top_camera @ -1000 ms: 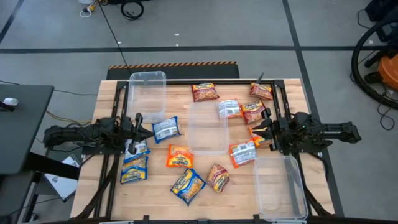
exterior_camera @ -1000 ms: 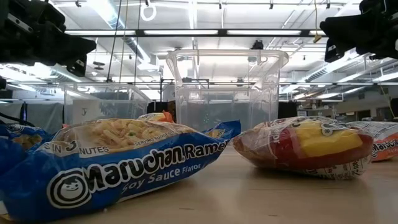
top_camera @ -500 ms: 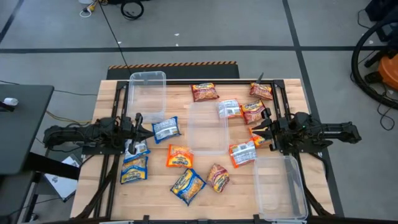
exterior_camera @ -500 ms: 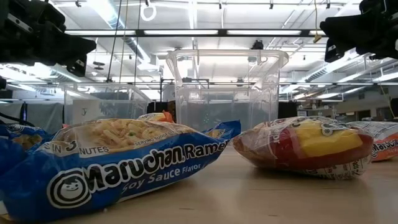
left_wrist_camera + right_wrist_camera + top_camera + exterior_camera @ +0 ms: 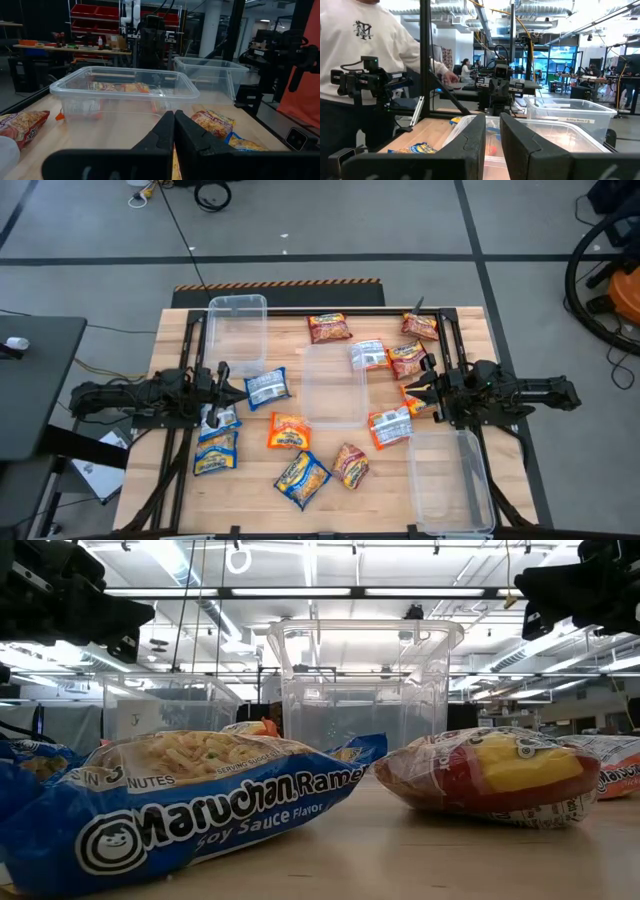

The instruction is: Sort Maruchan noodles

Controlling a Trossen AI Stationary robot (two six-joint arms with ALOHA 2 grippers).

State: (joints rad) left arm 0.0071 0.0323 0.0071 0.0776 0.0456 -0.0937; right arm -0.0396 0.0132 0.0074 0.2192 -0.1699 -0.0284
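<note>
Ramen packets lie flat and scattered on the wooden table: a blue-and-white one (image 5: 267,387), a blue one (image 5: 217,450), an orange one (image 5: 289,431), a blue-and-yellow one (image 5: 302,478), dark red ones (image 5: 350,464) (image 5: 329,327) and an orange-and-white one (image 5: 390,426). My left gripper (image 5: 238,389) hovers shut at the table's left side, just left of the blue-and-white packet. My right gripper (image 5: 410,392) hovers at the right side with a narrow gap between its fingers, over an orange packet (image 5: 416,396). In the low view a blue packet (image 5: 200,810) and a red one (image 5: 490,775) lie nearest.
Three clear plastic bins stand on the table: one at the far left (image 5: 238,330), one in the middle (image 5: 333,385), one at the near right (image 5: 450,480). More packets lie near the far right corner (image 5: 408,360) (image 5: 419,326). A person in a white shirt (image 5: 365,45) stands at the near side of the table.
</note>
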